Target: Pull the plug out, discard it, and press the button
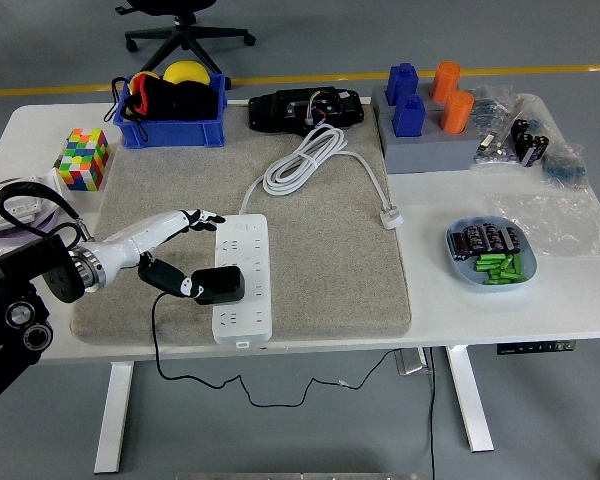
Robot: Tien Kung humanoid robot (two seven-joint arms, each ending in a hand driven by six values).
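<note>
1. Reaching in from the left, the robot's left hand [192,252] sits over the near-left part of the grey mat [350,290], white fingers and black tips showing.
2. Its thumb is at the left side of the black plug adapter [218,285], while its upper fingers stretch out above, their tips at the left edge of the white power strip [242,280].
3. That adapter is seated on the strip's lower half, partly overhanging its left side.
4. A thin black cord [156,340] drops from the adapter, over the bench [480,320] front edge, and trails below.
5. The strip lies lengthwise on the mat, short end toward the near edge; I cannot make out its button from here.
6. The strip's own white cable [302,160] is coiled on the mat's far part, its white plug [391,216] lying loose near the mat's right edge.
7. At the far left stands a blue bin [170,130] with yellow and dark items, and beside it a colourful cube puzzle [84,158].
8. A black device [308,108] lies at the far middle.
9. To the right a grey block [430,150] carries blue and orange pieces.
10. A pale blue dish [460,265] holds green and dark small parts.
11. The right arm is nowhere in sight.
</note>
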